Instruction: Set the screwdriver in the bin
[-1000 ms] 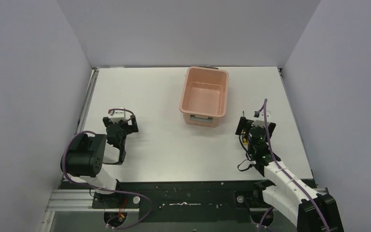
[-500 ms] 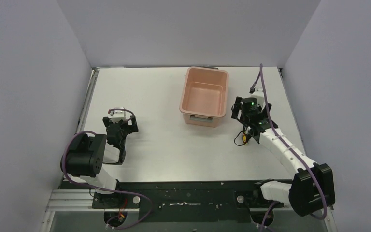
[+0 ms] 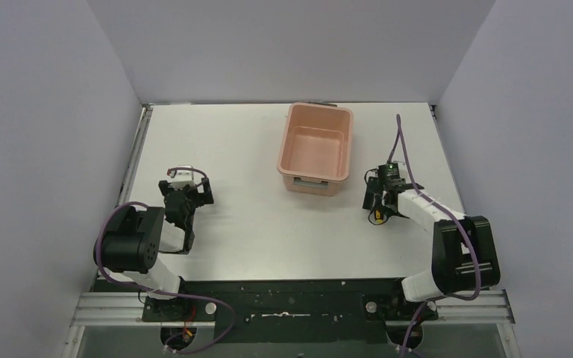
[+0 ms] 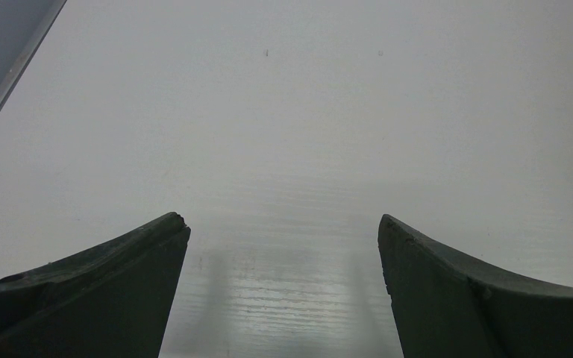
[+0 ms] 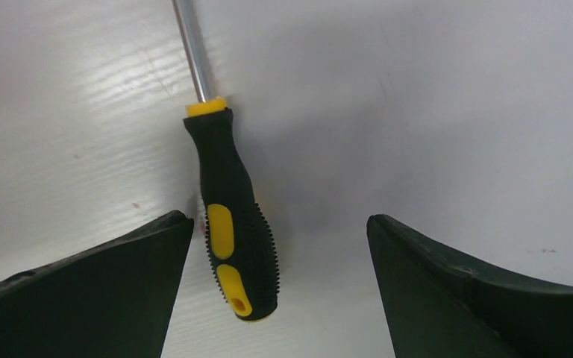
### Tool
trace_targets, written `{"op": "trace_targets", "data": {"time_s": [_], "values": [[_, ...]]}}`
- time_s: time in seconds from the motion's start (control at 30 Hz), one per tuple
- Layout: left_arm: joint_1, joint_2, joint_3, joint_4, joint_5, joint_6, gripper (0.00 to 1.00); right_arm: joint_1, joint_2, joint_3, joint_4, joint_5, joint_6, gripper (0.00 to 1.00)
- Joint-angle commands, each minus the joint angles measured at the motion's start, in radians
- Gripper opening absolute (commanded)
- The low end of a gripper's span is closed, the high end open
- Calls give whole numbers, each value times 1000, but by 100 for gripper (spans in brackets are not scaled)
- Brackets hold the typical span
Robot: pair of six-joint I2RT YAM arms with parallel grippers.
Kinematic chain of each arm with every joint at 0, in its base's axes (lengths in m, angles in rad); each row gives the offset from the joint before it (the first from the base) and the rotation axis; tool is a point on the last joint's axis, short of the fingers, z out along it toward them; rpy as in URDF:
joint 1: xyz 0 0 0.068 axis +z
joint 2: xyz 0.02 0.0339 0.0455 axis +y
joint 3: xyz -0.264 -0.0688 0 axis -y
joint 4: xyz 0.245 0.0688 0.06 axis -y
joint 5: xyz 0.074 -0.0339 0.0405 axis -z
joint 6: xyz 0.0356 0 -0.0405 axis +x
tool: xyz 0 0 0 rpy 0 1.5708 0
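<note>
**A:** Right wrist view: has the right gripper (image 5: 277, 217) got hold of it?

**B:** No. Its jaws stand spread, straddling the handle of the screwdriver (image 5: 231, 209), which lies flat on the table (image 5: 455, 112), nearer one finger than the other.

**A:** Best way to grip?

**B:** I'd centre on the ribbed handle, go low, pinch firmly, then lift clear of the rim of the bin (image 3: 313, 183) nearby.

The bin (image 3: 312, 183) stands on the table (image 3: 246, 224), far and middle. The screwdriver (image 5: 233, 224) lies on the table just right of the bin's near end, between the spread fingers of the right gripper (image 5: 277, 217). The left gripper (image 3: 184, 188) is over the table's near left, well apart.
</note>
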Motion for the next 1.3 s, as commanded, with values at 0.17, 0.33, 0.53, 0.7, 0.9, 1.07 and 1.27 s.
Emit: {"op": "trace_targets", "data": {"time_s": [0.17,0.33,0.53,0.7,0.9,1.07,1.27], "values": [[4,-8,15,40,0,7,97,-75,121,-30,86,-242,-64,35],[4,-8,14,40,0,6,97,-78,107,-16,68,-242,-72,2],[4,-8,14,40,0,6,97,-77,37,107,-38,-194,-71,0],[5,-9,14,39,0,6,97,-80,18,319,-198,-165,-87,0],[5,-8,13,41,0,7,97,-69,19,582,-355,-144,-73,0],[4,-9,14,40,0,6,97,28,68,768,-431,-118,-55,0],[4,-9,14,40,0,7,97,189,208,968,-443,-116,-26,0]]}}
